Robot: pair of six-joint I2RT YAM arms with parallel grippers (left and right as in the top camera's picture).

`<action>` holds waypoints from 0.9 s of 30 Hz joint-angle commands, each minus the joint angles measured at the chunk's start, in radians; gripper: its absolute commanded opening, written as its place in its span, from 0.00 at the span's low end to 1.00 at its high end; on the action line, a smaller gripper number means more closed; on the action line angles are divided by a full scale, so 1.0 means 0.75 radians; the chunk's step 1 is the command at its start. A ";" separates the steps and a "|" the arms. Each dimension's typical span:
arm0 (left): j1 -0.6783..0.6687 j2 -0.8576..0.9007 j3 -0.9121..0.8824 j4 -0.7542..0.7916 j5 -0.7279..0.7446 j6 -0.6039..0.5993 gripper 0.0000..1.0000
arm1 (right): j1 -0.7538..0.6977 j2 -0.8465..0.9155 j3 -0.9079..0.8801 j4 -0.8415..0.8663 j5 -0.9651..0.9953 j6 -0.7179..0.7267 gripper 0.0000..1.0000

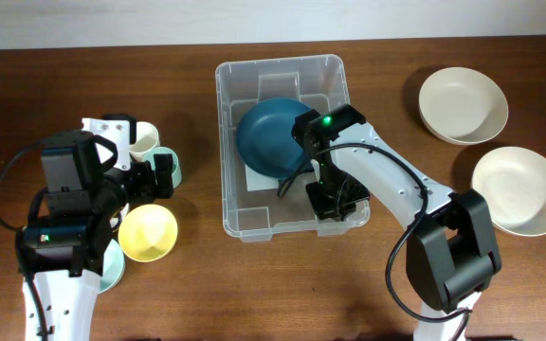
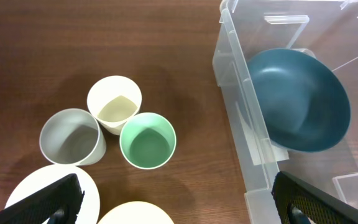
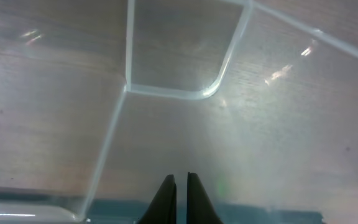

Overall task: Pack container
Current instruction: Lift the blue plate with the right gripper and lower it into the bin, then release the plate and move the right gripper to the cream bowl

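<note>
The clear container (image 1: 282, 225) stands mid-table; it also shows in the left wrist view (image 2: 235, 81). A dark teal bowl (image 1: 268, 137) sits tilted inside it toward the far left, and shows in the left wrist view (image 2: 297, 99) too. My right gripper (image 1: 336, 199) reaches down inside the container's near right part, beside the bowl. Its fingers (image 3: 180, 180) are shut with nothing between them, well above the container floor (image 3: 179, 93). My left gripper (image 1: 154, 175) is open and empty above the table left of the container (image 2: 179, 202).
Left of the container stand a white cup (image 2: 114, 102), a grey cup (image 2: 70, 137) and a green cup (image 2: 148, 140). A yellow bowl (image 1: 148, 232) and a pale bowl (image 1: 112, 265) sit nearer. Two cream bowls (image 1: 463, 104) (image 1: 519, 189) lie at the right.
</note>
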 commanded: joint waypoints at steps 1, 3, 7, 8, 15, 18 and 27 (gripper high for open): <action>0.008 -0.001 0.032 0.004 -0.014 -0.003 1.00 | 0.003 -0.031 -0.006 -0.014 -0.044 0.004 0.04; 0.008 -0.001 0.032 0.004 -0.014 -0.003 1.00 | 0.003 -0.032 -0.006 -0.019 -0.092 -0.014 0.04; 0.008 -0.001 0.032 0.004 -0.014 -0.003 0.99 | 0.003 -0.033 -0.006 -0.039 -0.103 -0.015 0.04; 0.008 -0.001 0.032 0.004 -0.014 -0.003 0.99 | 0.003 -0.033 -0.006 -0.046 -0.103 -0.015 0.04; 0.008 -0.001 0.032 0.005 -0.014 -0.003 0.99 | 0.003 -0.033 -0.006 -0.040 -0.102 -0.015 0.04; 0.008 -0.001 0.032 0.005 -0.014 -0.003 0.99 | 0.001 -0.033 0.014 0.041 -0.097 -0.050 0.04; 0.008 -0.001 0.032 0.005 -0.014 -0.003 0.99 | -0.164 -0.070 0.679 0.077 0.088 -0.068 0.10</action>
